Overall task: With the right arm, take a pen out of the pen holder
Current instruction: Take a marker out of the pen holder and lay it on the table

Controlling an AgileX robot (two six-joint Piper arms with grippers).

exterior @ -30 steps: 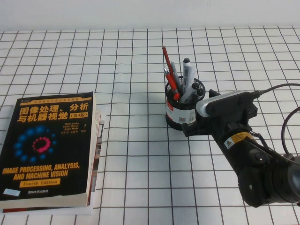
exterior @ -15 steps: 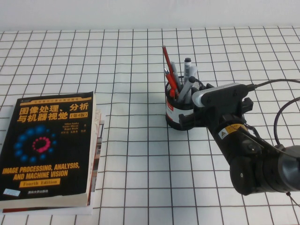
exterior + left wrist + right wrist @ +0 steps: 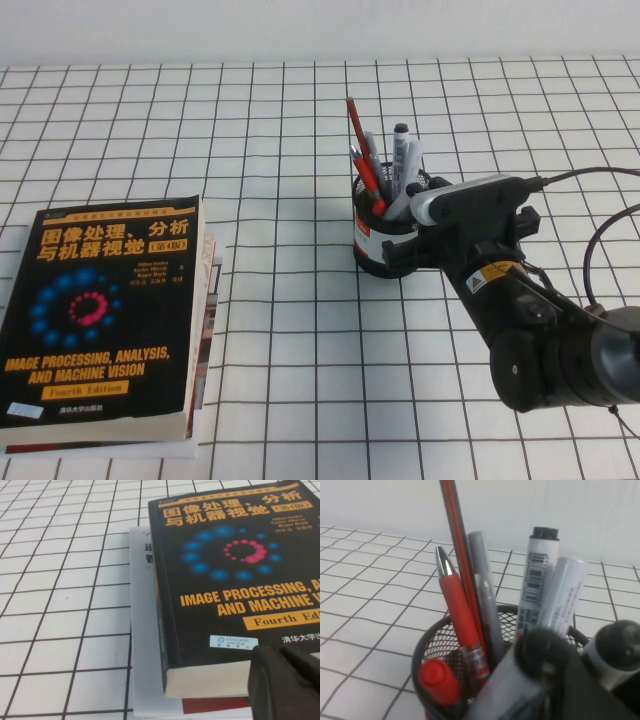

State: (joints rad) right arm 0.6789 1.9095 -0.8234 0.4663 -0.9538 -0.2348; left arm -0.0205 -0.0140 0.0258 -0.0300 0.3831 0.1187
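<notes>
The desk (image 3: 300, 340), covered by a white grid-lined sheet, carries a thick black textbook (image 3: 100, 310) stacked on a thinner white book (image 3: 145, 645) on the robot's left, well apart from the work. The right arm (image 3: 530, 340) reaches in from the right front to the black mesh pen holder (image 3: 378, 248), which stands upright a little right of the desk's middle. The holder is crowded. A tall red pencil (image 3: 454, 530), a red pen (image 3: 459, 612) and a grey pen (image 3: 485, 585) lean together, white markers (image 3: 537, 575) stand beside them, and a grey marker (image 3: 540, 652) with a black cap leans toward the arm, right before its wrist camera.

The step in hand looks like the grasp itself. Done well, the grip takes only that grey marker, just under its cap, and is firm before any lift. The pull should then follow the marker's own lean, slowly, so neighbours are not dragged along and the light holder is not tipped or carried up.

The right gripper (image 3: 413, 213) sits at the holder's rim on the arm's side, close by the grey marker. The wrist housing hides it from above, so I cannot tell how far open it is or whether it holds the marker. The left gripper (image 3: 280, 680) is short of the textbook's near edge; open or closed, I cannot tell.
</notes>
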